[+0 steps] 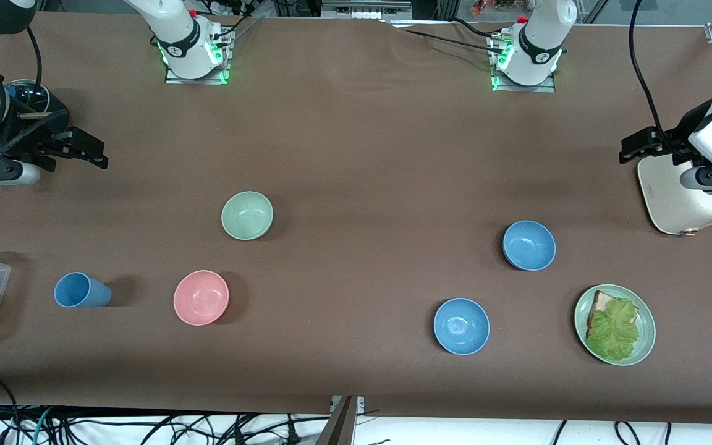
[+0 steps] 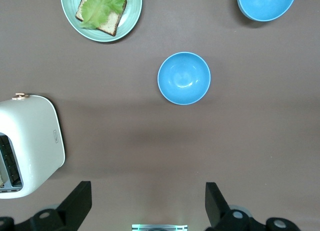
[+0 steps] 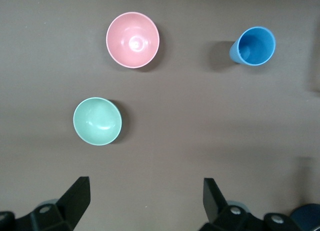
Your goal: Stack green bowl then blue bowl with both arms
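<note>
Green bowl (image 1: 247, 215), blue bowl (image 1: 529, 245) apart, likely empty. Left claw (image 2: 146, 203), right claw (image 3: 145, 201) wide, waiting.

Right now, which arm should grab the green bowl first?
The right arm. Its open pincer hangs over the right arm's end of the table, and the green bowl lies toward that end. The left pincer, open too, hangs by the toaster.

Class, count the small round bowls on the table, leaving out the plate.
4: green bowl and pink bowl toward the right arm's end; blue bowl and brighter blue bowl toward the left arm's.
</note>
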`<state>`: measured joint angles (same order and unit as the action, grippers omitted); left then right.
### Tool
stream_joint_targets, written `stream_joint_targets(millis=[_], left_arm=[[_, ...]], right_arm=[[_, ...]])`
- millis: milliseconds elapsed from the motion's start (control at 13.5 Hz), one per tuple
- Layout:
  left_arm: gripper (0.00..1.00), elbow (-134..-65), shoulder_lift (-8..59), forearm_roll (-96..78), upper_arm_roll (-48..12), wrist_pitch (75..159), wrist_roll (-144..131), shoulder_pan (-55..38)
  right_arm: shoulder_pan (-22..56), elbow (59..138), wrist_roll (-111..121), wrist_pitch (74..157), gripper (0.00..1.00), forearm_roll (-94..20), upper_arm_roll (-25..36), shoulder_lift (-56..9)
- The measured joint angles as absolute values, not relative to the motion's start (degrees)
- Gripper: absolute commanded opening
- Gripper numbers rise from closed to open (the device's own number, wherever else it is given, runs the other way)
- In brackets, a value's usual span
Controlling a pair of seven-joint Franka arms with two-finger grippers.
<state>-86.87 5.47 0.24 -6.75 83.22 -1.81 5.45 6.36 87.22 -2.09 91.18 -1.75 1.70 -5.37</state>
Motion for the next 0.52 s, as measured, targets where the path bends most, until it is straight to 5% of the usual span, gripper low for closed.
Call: stream_joint_targets(millis=[517], left_arm=[[1.00, -86.9, 5.5, 0.2, -6.7, 83.2, -1.8, 5.5]], right_arm=[[6.4, 87.2, -2.1, 91.6, 1.00, -0.7, 1.6, -5.4]])
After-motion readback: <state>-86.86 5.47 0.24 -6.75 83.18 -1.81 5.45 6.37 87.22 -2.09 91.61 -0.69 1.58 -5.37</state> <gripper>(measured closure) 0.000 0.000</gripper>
